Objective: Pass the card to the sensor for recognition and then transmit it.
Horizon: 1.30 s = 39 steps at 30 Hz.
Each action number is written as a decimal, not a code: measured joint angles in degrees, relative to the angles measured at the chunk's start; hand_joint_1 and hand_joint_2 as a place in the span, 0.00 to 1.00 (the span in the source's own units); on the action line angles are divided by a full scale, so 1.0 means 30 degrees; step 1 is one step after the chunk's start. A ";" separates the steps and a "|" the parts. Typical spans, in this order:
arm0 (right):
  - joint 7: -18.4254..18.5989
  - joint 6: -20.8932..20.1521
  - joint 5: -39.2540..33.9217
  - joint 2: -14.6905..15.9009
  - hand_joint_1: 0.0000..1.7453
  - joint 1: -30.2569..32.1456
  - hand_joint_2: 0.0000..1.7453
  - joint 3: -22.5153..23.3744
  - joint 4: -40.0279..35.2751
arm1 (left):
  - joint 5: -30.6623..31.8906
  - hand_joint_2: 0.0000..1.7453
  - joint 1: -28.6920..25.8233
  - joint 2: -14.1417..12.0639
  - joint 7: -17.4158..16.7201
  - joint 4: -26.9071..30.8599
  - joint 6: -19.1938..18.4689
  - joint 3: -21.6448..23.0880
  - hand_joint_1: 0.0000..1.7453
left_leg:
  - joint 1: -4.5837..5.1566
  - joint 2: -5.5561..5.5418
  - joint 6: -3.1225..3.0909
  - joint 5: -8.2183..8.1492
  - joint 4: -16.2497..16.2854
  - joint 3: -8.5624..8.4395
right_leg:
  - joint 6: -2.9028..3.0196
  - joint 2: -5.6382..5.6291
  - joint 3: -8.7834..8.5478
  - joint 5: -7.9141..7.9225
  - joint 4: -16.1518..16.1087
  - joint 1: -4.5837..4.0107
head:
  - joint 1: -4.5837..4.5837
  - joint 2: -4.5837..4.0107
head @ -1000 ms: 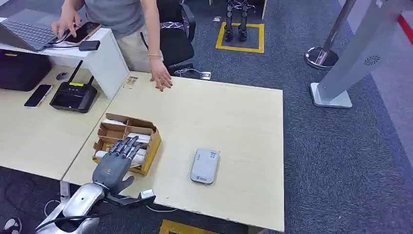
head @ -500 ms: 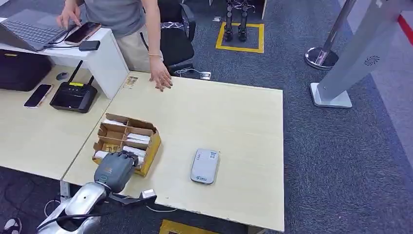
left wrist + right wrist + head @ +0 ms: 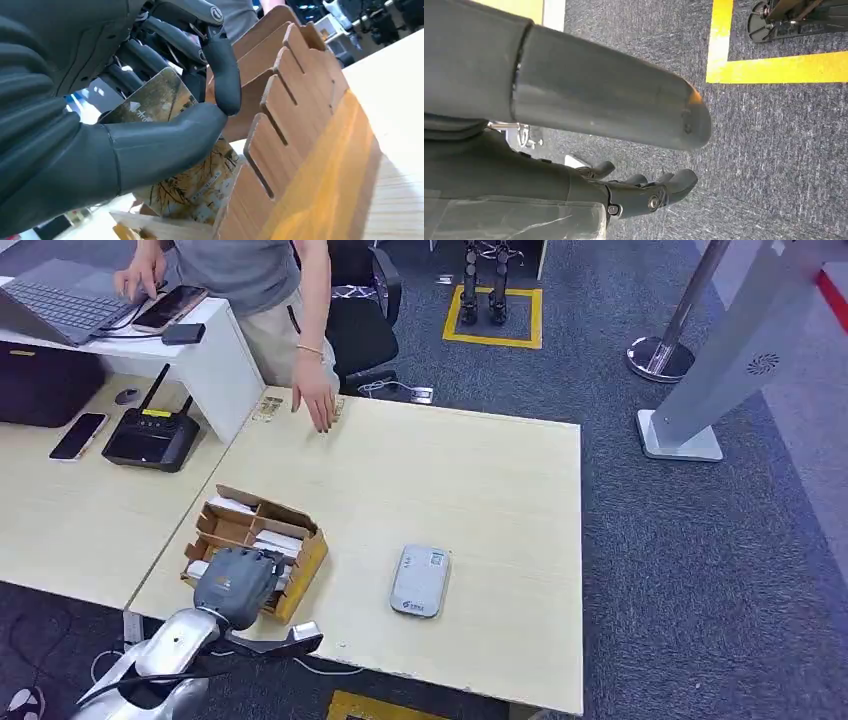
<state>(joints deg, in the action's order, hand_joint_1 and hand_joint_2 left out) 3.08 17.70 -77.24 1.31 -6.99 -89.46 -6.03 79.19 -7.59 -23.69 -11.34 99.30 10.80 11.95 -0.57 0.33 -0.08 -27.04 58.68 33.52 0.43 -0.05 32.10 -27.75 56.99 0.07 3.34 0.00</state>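
Left hand [image 3: 150,115] pinching card [image 3: 195,185] between thumb and fingers, inside cardboard box [image 3: 300,540]. Card looking thin, stiff, light, slick; flat faces giving best hold. Right hand [image 3: 644,192] hanging, fingers loosely apart, holding nothing.

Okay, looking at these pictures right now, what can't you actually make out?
- Card: left wrist view, print blurred, middle hidden by the left hand's thumb.
- Cardboard box: head view, near compartments hidden by that hand.
- Sensor: head view, label too small.
- Right hand: right wrist view, fingers partly hidden.
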 joint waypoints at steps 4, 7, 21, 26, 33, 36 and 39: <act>0.0007 0.0000 0.0095 0.0000 0.00 -0.0002 0.00 0.0000 -0.0001 | 0.0618 1.00 0.0022 0.0000 -0.0109 0.0000 0.0153 0.0146 1.00 | 0.0000 -0.0001 0.0000 0.0000 0.0000 -0.0001 | 0.0000 0.0001 0.0000 0.0000 0.0000 0.0000 | -0.0001 0.0000; 0.0153 -0.0022 0.0226 0.0000 0.00 0.0001 0.00 0.0000 0.0007 | 0.1488 1.00 0.0109 -0.0007 -0.0365 0.0000 0.0489 0.0234 1.00 | 0.0000 -0.0002 0.0000 0.0001 0.0000 0.0001 | 0.0000 0.0002 0.0000 0.0000 0.0000 0.0000 | 0.0000 0.0000; 0.0175 -0.0102 0.1152 -0.0007 0.00 -0.0013 0.00 0.0000 -0.0001 | 0.1829 1.00 0.3151 -0.1348 -0.0168 0.1836 0.1341 0.0314 1.00 | -0.0002 -0.0012 0.0008 0.0016 0.0002 -0.0005 | 0.0004 0.0015 -0.0012 0.0007 0.0007 -0.0001 | 0.0000 0.0000; 0.0197 -0.0225 0.1792 -0.0022 0.00 -0.0057 0.00 0.0000 -0.0015 | 0.1509 1.00 0.5080 -0.1902 0.0051 0.1873 0.1080 0.0067 1.00 | -0.0001 -0.0014 0.0013 0.0022 0.0005 -0.0004 | 0.0004 0.0015 -0.0011 0.0007 0.0008 -0.0001 | 0.0000 0.0000; 0.0926 -0.0649 0.4132 -0.0036 0.00 -0.0429 0.00 0.0000 -0.0074 | 0.1647 1.00 0.9421 -0.2754 0.0787 -0.1482 0.0517 -0.0058 1.00 | -0.0008 -0.0014 0.0028 0.0063 0.0005 -0.0005 | 0.0034 0.0015 -0.0001 0.0043 0.0013 -0.0007 | 0.0000 0.0000; 0.1209 -0.0793 0.4633 -0.0036 0.00 -0.0724 0.00 0.0000 -0.0110 | 0.1778 1.00 1.1533 -0.2885 0.1013 -0.4213 0.0547 -0.0051 1.00 | -0.0010 -0.0005 0.0026 0.0079 0.0005 -0.0005 | 0.0044 0.0004 0.0006 0.0061 0.0015 -0.0010 | 0.0007 0.0000; 0.1224 -0.0823 0.4722 -0.0036 0.00 -0.0782 0.00 0.0000 -0.0124 | 0.1874 1.00 1.1983 -0.2885 0.1013 -0.4856 0.0561 -0.0043 1.00 | -0.0011 -0.0004 0.0027 0.0081 0.0005 -0.0006 | 0.0043 0.0004 0.0007 0.0062 0.0015 -0.0010 | -0.0007 0.0000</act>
<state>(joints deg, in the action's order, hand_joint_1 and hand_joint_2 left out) 6.75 15.23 -63.08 1.20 -9.33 -89.46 -6.40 84.81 28.36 -32.35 -8.31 84.73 12.48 11.82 -0.60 0.32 0.00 -26.80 58.70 33.51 0.56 -0.04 32.12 -27.57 57.04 0.04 3.32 0.00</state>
